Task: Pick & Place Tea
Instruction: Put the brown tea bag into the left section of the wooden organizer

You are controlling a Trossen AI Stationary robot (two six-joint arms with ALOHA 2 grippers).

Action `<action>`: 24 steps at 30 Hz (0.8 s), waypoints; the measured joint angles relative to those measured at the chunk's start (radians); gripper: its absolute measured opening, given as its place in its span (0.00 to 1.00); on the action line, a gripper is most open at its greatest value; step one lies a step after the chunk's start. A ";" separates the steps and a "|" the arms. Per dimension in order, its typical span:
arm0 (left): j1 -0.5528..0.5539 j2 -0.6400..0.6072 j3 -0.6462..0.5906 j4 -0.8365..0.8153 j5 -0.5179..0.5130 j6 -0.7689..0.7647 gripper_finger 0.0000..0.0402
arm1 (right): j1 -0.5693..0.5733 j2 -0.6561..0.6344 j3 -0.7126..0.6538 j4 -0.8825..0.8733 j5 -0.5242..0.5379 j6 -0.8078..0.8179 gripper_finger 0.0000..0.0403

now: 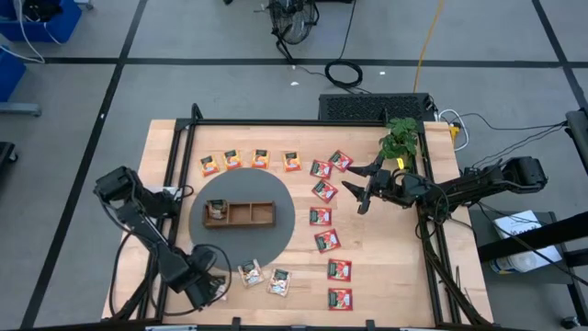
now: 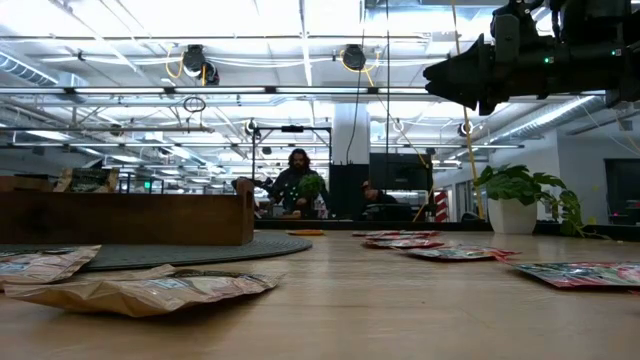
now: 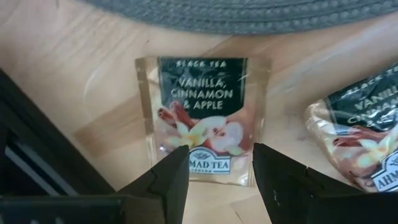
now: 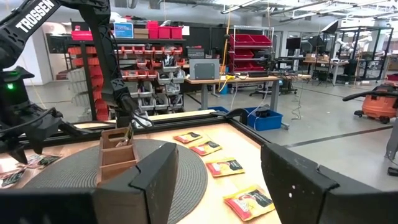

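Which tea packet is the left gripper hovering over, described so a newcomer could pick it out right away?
Start at the round grey mat holding the wooden tray. Just off the mat's near edge lie three white-and-green packets; the left gripper, open, hovers over the white-and-green packet closest to the left arm. Unlike the orange and red rows, it reads vanilla, cinnamon and apple.

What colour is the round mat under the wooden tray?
Grey mat, clearest in the high view, under the brown tray.

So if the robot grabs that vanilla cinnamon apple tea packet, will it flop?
The vanilla packet looks thin and flat, so it is probably light and a bit bendy. Its shiny wrapper may slip on the wooden table. The left gripper stands open above it.
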 joint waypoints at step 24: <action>-0.023 0.000 -0.001 -0.094 -0.017 -0.048 0.45 | 0.000 0.000 0.000 0.000 -0.001 0.001 0.53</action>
